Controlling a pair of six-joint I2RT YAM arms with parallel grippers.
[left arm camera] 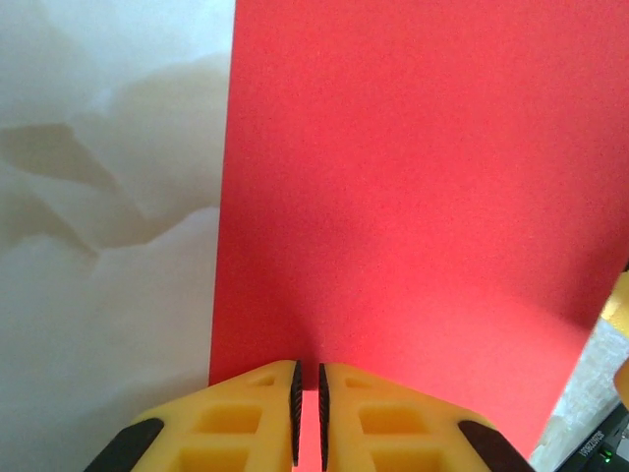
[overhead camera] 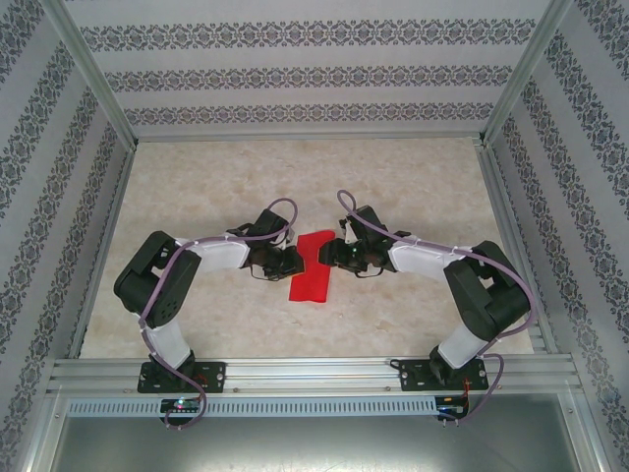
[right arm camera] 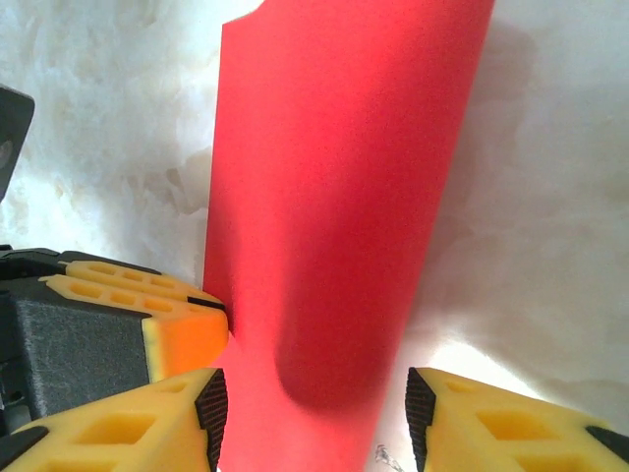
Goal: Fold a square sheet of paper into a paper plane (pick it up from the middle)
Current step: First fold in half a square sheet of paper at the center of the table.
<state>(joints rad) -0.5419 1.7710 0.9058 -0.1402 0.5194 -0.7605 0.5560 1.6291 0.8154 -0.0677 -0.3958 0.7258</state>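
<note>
The red sheet of paper (overhead camera: pixel 313 267) lies between the two grippers at the table's middle. It looks like a long rectangle, bowed, and it throws a shadow on the table. My left gripper (left arm camera: pixel 308 369) is shut on the paper's near edge (left arm camera: pixel 393 197), with red showing in the thin slit between the pads. From the top it sits at the sheet's left side (overhead camera: pixel 292 259). My right gripper (right arm camera: pixel 316 393) is open, its pads standing wide on either side of the paper (right arm camera: pixel 334 197) without touching it. The left gripper's yellow finger (right arm camera: pixel 182 324) meets the sheet's left edge there.
Pale marbled tabletop (overhead camera: pixel 393 187) lies all round the paper. Patterned walls and metal frame posts (overhead camera: pixel 93 74) close in the left, right and back. A metal rail (overhead camera: pixel 314 374) with both arm bases runs along the near edge.
</note>
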